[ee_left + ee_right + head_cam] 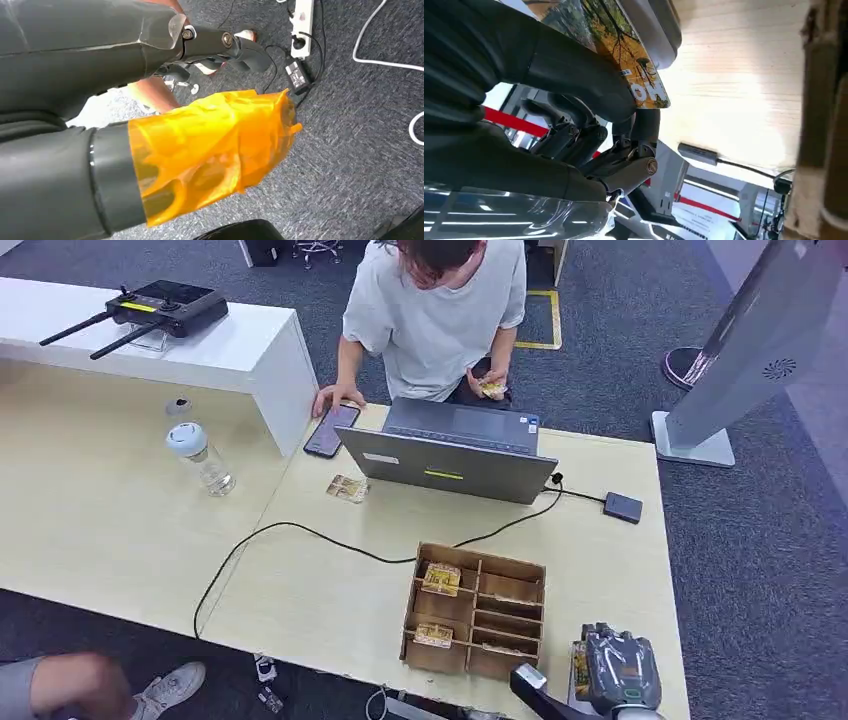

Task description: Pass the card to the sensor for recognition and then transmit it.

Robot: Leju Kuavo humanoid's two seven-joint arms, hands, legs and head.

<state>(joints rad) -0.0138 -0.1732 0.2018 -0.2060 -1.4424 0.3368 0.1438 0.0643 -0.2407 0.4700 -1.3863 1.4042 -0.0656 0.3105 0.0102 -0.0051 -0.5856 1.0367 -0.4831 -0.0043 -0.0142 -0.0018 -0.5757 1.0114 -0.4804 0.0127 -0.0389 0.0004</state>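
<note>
Ref. the light wood table (330, 590): it carries, largest first, the open grey laptop (455, 450) w/ a person seated behind it, the divided wooden tray (475, 612) holding spare cards, and the small dark sensor (623, 507), cabled to the laptop and lying flat near the table's right edge, well apart from the tray. Your right hand (618, 670) sits low at the table's near right corner, just right of the tray. In the right wrist view the thumb (574, 75) and fingers are pressed on the picture card (631, 60), so the card is held and lifted clear of the table. Your left hand (210, 145) hangs over the carpet; an orange film covers it and it is open. Step in hand, by my reading: carry the card fwd to the sensor. Keep the pinch firm but leave the free end of the card exposed, since that end must meet the sensor. Route right of the tray wall, stay above the black cable (500, 528), and bring the card down flat and parallel over the sensor top. Approx. centre it; a tilted card may not read. Don't nudge the sensor, it looks light and would prob. slide.
</note>
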